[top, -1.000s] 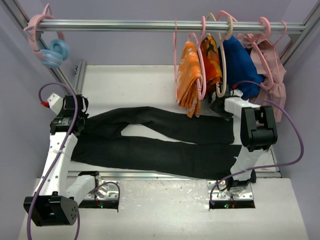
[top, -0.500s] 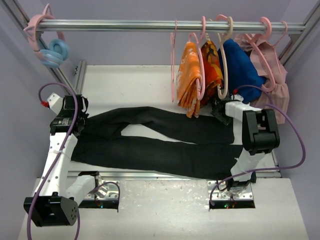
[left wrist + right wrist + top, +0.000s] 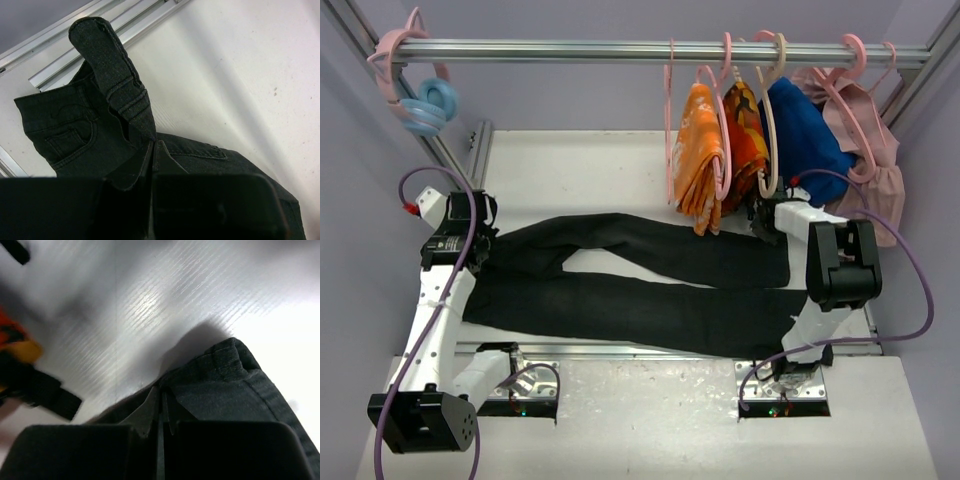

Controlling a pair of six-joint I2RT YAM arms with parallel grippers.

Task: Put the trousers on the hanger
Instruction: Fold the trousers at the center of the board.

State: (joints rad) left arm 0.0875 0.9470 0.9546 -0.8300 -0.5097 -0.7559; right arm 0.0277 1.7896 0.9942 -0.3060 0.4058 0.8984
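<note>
The black trousers [image 3: 640,285] lie flat across the table, waist to the left and both leg ends to the right. My left gripper [image 3: 480,243] is shut on the waistband, and a flap of it [image 3: 112,80] stands up past the pinched left gripper [image 3: 152,146]. At the end of the far leg my right gripper [image 3: 766,222] is shut. In the right wrist view the right gripper [image 3: 161,391] pinches the edge of the hem [image 3: 235,380]. The hanger [image 3: 670,130], thin and pale pink, hangs bare on the rail [image 3: 570,48], left of the orange cloths.
On the rail hang orange patterned cloths [image 3: 705,160], a beige hanger [image 3: 767,120], a blue garment [image 3: 810,135] and a pink garment [image 3: 870,150], all just behind my right gripper. A pale blue ring [image 3: 428,105] hangs at the rail's left end.
My right gripper has moved a little toward the front right at the far leg's end and has closed from open to shut. The left arm and the trousers have stayed put.
</note>
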